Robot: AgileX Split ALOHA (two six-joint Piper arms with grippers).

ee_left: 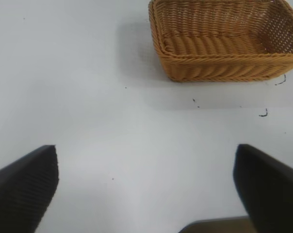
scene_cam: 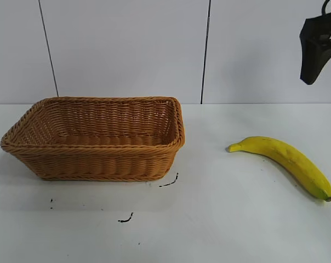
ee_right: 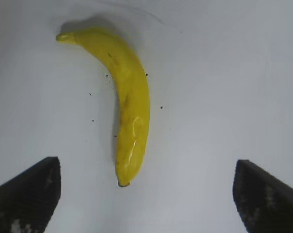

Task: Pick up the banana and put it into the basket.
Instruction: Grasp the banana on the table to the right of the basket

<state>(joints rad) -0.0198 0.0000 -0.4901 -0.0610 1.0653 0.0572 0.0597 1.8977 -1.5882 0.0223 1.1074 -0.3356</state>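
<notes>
The yellow banana (scene_cam: 286,160) lies on the white table at the right, its stem toward the basket and its dark tip toward the front right. It also shows in the right wrist view (ee_right: 128,102). The tan woven basket (scene_cam: 94,164) stands at the left and is empty; it also shows in the left wrist view (ee_left: 224,68). My right gripper (ee_right: 146,194) is open and empty, held high above the banana at the upper right of the exterior view (scene_cam: 316,49). My left gripper (ee_left: 146,189) is open and empty over bare table, apart from the basket; it is out of the exterior view.
A few small black marks (scene_cam: 168,183) lie on the white table in front of the basket. A pale panelled wall with two dark seams (scene_cam: 205,52) stands behind the table.
</notes>
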